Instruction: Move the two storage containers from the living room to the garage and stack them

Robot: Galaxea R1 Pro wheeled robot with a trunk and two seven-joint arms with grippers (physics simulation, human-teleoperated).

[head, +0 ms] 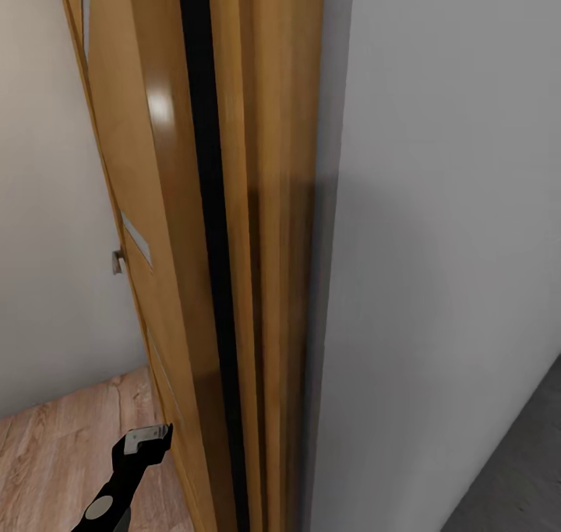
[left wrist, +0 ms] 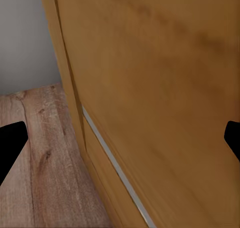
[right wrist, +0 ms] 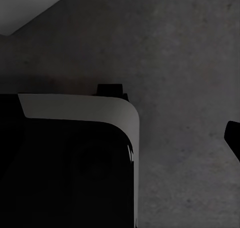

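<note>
No bins showed anywhere for you at that moment; you were at a doorway. Dark concrete floor sat at the lower right of the head view and spread across the right wrist view, rough and unmarked. Wood planks lay at lower left, meeting a cream wall. Between them stood the open wooden door, seen nearly edge-on, its dark edge running top to bottom beside the frame, with a small metal handle on its left face. A pale grey wall took up the right.

Your left arm reached up from the bottom edge, black, its gripper just beside the door's lower part; whether it touched, I couldn't tell. In the left wrist view its dark fingertips sat far apart at either edge, nothing between them but door and planks.

Your right gripper: one fingertip showed over the concrete beside a black, grey-trimmed part of the robot; how wide it stood, I couldn't tell.
</note>
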